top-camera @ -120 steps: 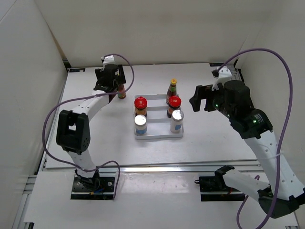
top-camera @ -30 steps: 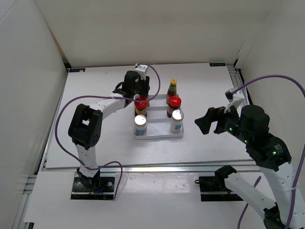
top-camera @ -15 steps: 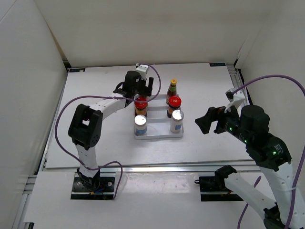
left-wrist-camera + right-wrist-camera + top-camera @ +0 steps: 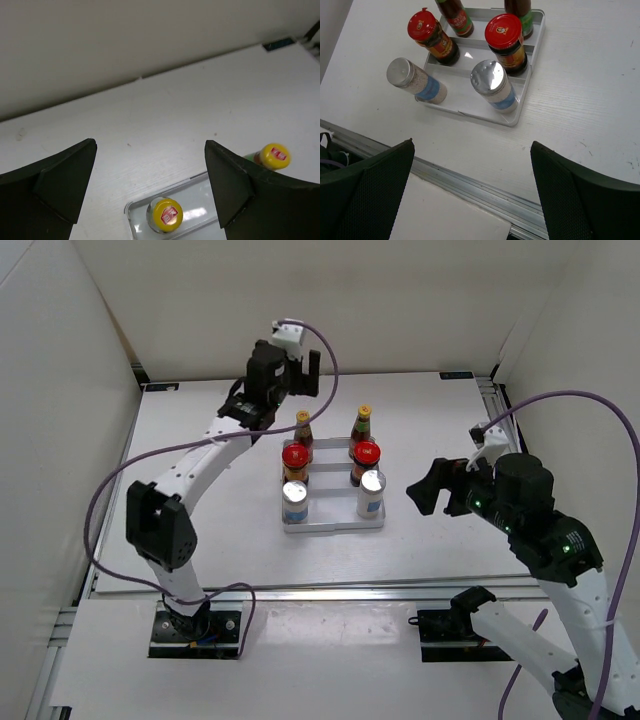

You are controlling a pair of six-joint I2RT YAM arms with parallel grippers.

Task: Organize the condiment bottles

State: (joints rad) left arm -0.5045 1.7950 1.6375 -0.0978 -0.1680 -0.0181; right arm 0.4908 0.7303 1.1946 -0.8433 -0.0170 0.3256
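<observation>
White table (image 4: 200,510): six condiment bottles (image 4: 292,455) stand in tray (image 4: 332,527). Left gripper (image 4: 150,167) spread, empty; its camera catches only two yellow caps. Right gripper (image 4: 472,150) spread, empty; its camera shows jars and shakers.

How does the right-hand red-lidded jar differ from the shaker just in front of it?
The red-lidded jar has a red printed lid; the shaker has a plain silver top. The jar's body is dark, the shaker's white with a blue band. Both stand upright in the tray.
</observation>
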